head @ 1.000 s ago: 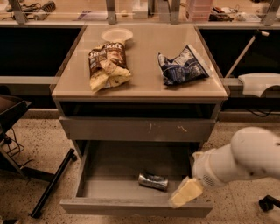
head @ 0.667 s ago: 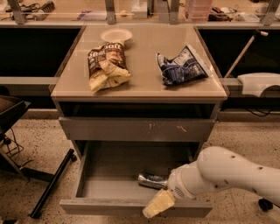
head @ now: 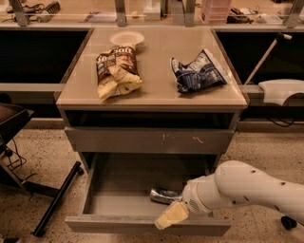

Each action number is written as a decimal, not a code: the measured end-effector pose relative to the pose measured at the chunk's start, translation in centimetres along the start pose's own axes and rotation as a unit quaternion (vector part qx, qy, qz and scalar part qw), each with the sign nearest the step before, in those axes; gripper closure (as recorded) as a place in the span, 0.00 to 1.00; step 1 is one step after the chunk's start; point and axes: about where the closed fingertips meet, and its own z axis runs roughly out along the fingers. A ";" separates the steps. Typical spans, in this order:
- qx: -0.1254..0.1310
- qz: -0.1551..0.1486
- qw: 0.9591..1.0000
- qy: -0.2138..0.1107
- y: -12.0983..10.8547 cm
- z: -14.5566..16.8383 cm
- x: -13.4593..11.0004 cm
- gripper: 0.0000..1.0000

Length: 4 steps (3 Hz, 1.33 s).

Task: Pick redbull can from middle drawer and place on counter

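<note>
Cream-coloured, the gripper (head: 172, 214) is hovering over the front edge of the middle drawer (head: 118, 223), having swung leftward; whether it is spread cannot be told. Just behind it, the redbull can (head: 163, 195) is lying on its side, seemingly ungrasped, so the counter (head: 156, 90) is waiting.

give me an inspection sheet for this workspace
surface: counter, tan, carries two bags and a plate
job's things: can lies on its side in the open drawer
clutter: brown bag, blue bag and plate, all on the counter
grippers: gripper low at the drawer's front, just before the can; contact unclear
cables: cable on the floor at left
surroundings: cluttered bench behind, black stand at left
</note>
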 end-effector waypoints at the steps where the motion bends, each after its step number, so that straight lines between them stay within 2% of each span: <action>1: 0.007 0.022 0.999 -0.031 -1.6 1.0 -0.2 0.00; 2: 0.033 0.050 0.994 -0.096 -3.7 2.1 -1.0 0.00; 3: 0.083 0.051 0.984 -0.151 -5.0 1.9 -3.0 0.00; 4: 0.114 0.053 0.976 -0.176 -6.6 1.2 -4.2 0.00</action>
